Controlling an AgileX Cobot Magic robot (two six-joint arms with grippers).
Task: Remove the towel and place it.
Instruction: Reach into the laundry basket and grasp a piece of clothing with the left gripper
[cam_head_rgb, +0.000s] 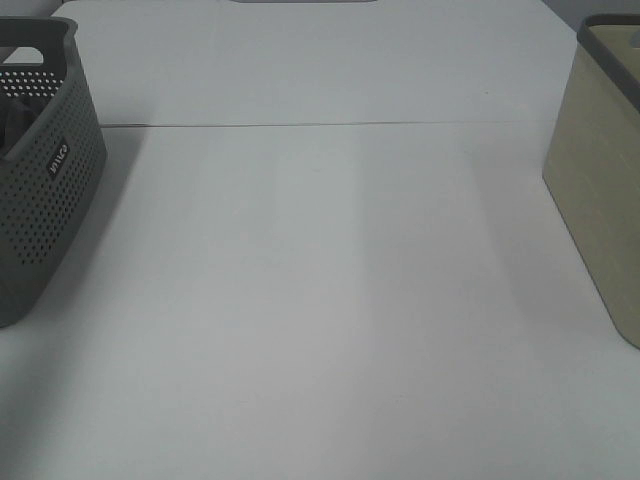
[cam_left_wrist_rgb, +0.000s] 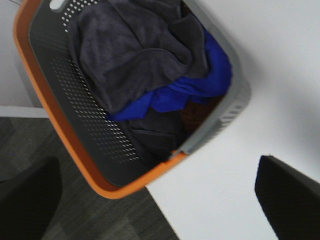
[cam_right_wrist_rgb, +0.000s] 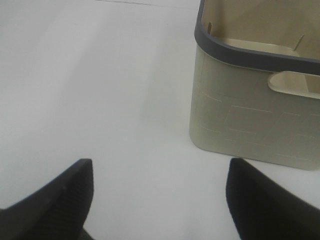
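- Your left fingers (cam_left_wrist_rgb: 287, 195) hang wide near the basket (cam_left_wrist_rgb: 55, 100), where the towel (cam_left_wrist_rgb: 130, 55) tops the blue cloth (cam_left_wrist_rgb: 200, 85).
- Your right fingers (cam_right_wrist_rgb: 55, 205) stand wide beside the beige bin (cam_right_wrist_rgb: 240, 125).

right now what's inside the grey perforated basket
A charcoal-grey towel lies on top, over a blue cloth. More dark fabric shows beneath; the basket floor is covered.

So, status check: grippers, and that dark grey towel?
Left gripper open, empty, above the perforated basket. Right gripper open, empty, by the beige bin. Charcoal towel bunched in basket, untouched. Blue cloth tucked under it, might snag.
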